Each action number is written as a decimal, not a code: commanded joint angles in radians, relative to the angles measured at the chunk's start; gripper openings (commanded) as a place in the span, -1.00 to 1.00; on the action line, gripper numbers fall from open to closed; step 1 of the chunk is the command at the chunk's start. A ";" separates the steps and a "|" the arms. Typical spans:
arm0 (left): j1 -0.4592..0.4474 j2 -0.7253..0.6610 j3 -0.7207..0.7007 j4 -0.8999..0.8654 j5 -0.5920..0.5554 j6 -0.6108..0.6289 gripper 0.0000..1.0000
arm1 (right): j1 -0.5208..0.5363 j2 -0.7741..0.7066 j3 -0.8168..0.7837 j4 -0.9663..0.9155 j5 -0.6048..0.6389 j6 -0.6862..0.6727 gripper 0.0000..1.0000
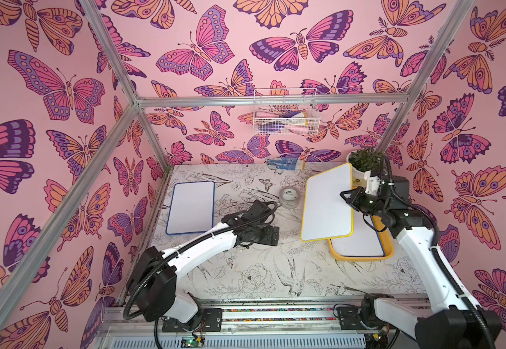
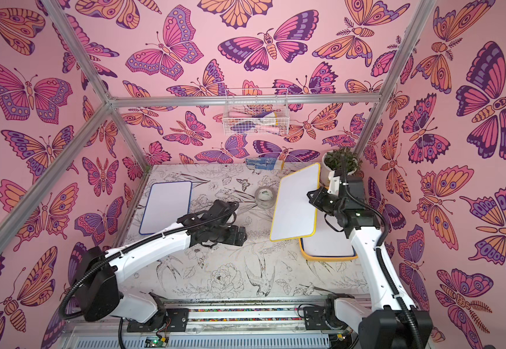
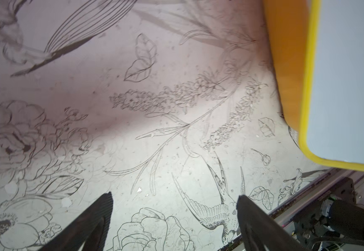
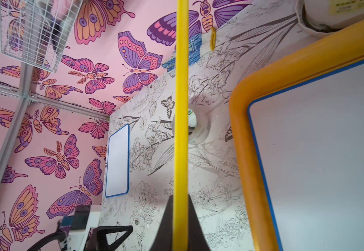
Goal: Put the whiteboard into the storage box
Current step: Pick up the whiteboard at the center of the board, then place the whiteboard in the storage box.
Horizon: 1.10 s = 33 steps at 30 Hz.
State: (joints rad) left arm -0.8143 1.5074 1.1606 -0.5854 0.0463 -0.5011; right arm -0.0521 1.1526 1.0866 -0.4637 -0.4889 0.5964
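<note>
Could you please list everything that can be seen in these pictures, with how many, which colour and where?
storage box: 1, yellow-orange, right side of the table
yellow-framed whiteboard: 1, white, held tilted above the storage box
blue-framed whiteboard: 2, white, one lying in the storage box, the other flat on the table's far left
tape roll: 1, clear, middle of the table
potted plant: 1, green in a white pot, far right corner
wire basket: 1, white, hanging on the back wall, things inside
cloth: 1, blue and white, back edge of the table
left gripper: 1, black, open, empty, over the table
right gripper: 1, black, shut on the yellow-framed whiteboard
</note>
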 commanded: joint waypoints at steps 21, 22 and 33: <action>-0.100 0.107 0.235 -0.119 0.042 0.421 0.96 | -0.234 0.228 0.254 -0.251 -0.096 -0.513 -1.00; -0.100 0.108 0.237 -0.120 0.044 0.428 0.96 | -0.237 0.236 0.258 -0.248 -0.094 -0.518 -1.00; -0.100 0.141 0.258 -0.119 0.046 0.458 0.97 | -0.242 0.323 0.304 -0.266 -0.075 -0.576 -1.00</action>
State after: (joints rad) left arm -0.9104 1.6321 1.3987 -0.6872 0.0826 -0.0654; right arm -0.2882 1.4734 1.3464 -0.7589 -0.5236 0.0845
